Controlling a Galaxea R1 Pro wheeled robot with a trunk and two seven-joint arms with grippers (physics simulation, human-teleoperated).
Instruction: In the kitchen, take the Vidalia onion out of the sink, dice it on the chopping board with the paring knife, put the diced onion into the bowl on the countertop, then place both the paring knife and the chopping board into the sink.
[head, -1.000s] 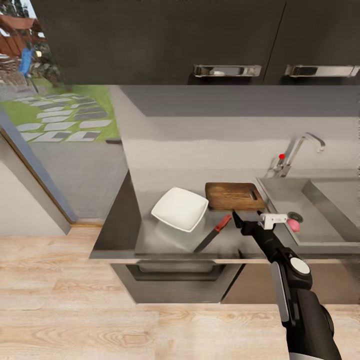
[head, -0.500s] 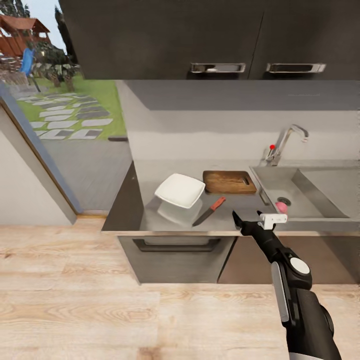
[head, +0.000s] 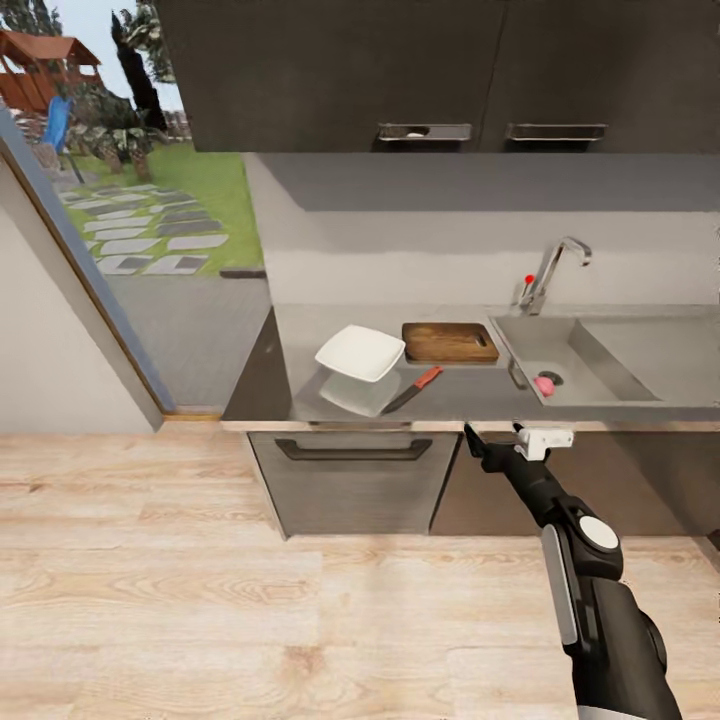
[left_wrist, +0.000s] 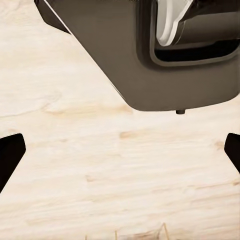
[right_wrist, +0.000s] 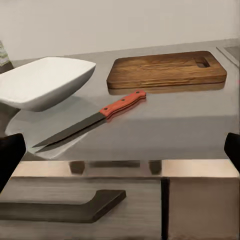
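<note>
On the grey countertop (head: 470, 395) stand the white bowl (head: 360, 352) (right_wrist: 47, 82) and, to its right, the dark wooden chopping board (head: 450, 342) (right_wrist: 167, 70). The paring knife (head: 415, 389) (right_wrist: 95, 120) lies in front of them, red handle toward the board. A pinkish onion (head: 544, 385) rests by the drain in the sink (head: 590, 345). My right gripper (head: 494, 431) (right_wrist: 120, 150) hangs open in front of the counter's edge, facing the knife. My left gripper (left_wrist: 120, 150) is open above the wooden floor.
A curved tap (head: 548, 272) with a red knob stands behind the sink. Dark wall cupboards (head: 400, 70) hang above. A drawer handle (head: 352, 450) (right_wrist: 65, 207) sits below the counter. A glass door (head: 80, 260) to the garden is at the left. Wooden floor (head: 250, 600) spreads in front.
The whole view has drawn back from the counter, so the camera has moved away. Counter, bowl, board and knife look smaller and farther. The right arm keeps its pose.
</note>
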